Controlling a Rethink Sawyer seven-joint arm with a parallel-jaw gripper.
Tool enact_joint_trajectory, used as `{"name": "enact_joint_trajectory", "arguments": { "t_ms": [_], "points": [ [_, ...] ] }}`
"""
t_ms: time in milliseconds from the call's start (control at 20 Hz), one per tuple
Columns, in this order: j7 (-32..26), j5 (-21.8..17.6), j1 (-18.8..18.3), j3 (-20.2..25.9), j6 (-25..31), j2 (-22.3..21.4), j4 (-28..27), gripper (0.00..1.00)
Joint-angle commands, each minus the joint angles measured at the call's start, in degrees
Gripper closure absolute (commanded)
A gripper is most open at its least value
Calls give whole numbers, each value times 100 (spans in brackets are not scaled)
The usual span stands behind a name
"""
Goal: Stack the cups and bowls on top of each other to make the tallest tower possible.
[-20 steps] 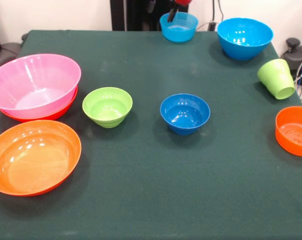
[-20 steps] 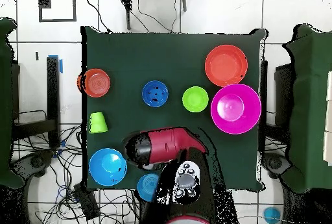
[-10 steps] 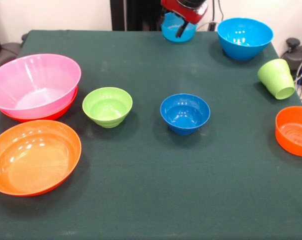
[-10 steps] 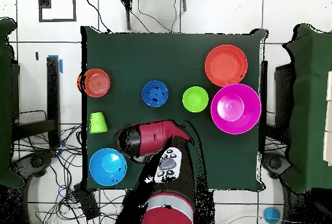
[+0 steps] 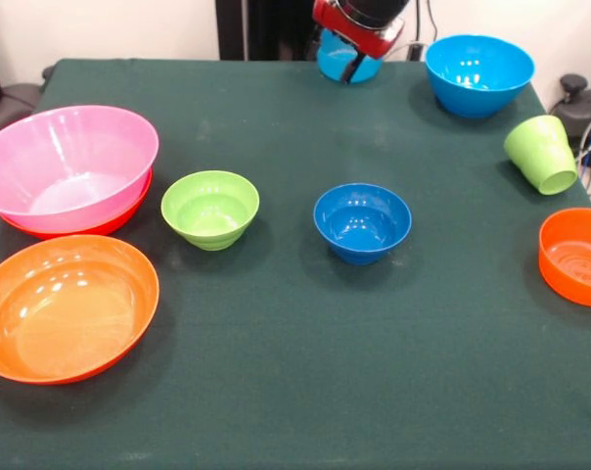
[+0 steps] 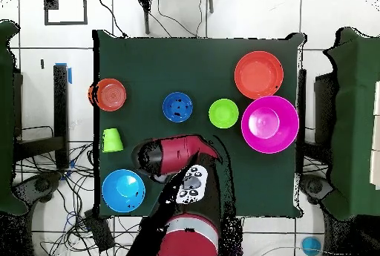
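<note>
The big pink bowl (image 5: 68, 162) sits nested in a shallow red bowl (image 5: 90, 228) at the left, and that pair is the tower. In front of it lies a wide orange bowl (image 5: 66, 305). A lime green bowl (image 5: 209, 208) and a dark blue bowl (image 5: 362, 221) stand mid-table. The lime green cup (image 5: 542, 153) lies tilted at the right, with a smaller orange bowl (image 5: 576, 257) nearer. At the far edge my gripper (image 5: 352, 65) hangs over a small sky blue bowl (image 5: 344, 61), beside a larger sky blue bowl (image 5: 478, 73). The gripper is open.
From overhead my red arm (image 6: 174, 156) covers the small sky blue bowl; the large sky blue bowl (image 6: 123, 191) and the cup (image 6: 112, 140) lie just to its left. Cables and chair legs ring the green table (image 6: 148, 60).
The arm has come down into the front view over the small sky blue bowl and, seen from overhead, swung left. No bowl or cup has moved.
</note>
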Motion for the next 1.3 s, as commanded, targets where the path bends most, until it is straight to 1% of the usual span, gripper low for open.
{"name": "enact_joint_trajectory", "arguments": {
  "t_ms": [50,150,300,450,550,600,650,700,800,850,900,950,1050,1100,1200,1300],
  "points": [
    [604,212,-74,237,-329,-123,-154,0],
    [544,163,-38,177,-212,-239,-90,0],
    [529,36,102,35,-18,-273,-151,0],
    [370,38,51,118,-16,-277,-161,0],
    [124,-32,-63,91,121,-472,-96,0],
    [-343,-161,-225,105,393,-739,-47,0],
    [-688,-245,-357,133,570,-921,-9,0],
    [-1269,-471,-561,114,726,-1205,21,0],
    [-1705,-694,-785,134,657,-1446,132,0],
    [-1701,-745,-830,160,577,-1479,196,0],
    [-1486,-738,-847,207,319,-1447,333,0],
    [-1356,-754,-830,249,215,-1394,380,0],
    [-860,-713,-667,346,4,-1233,398,0],
    [-531,-586,-570,418,-71,-1171,414,0],
    [-230,-481,-451,491,-107,-1064,335,0],
    [-83,-393,-366,543,-100,-993,256,0]
  ]
}}
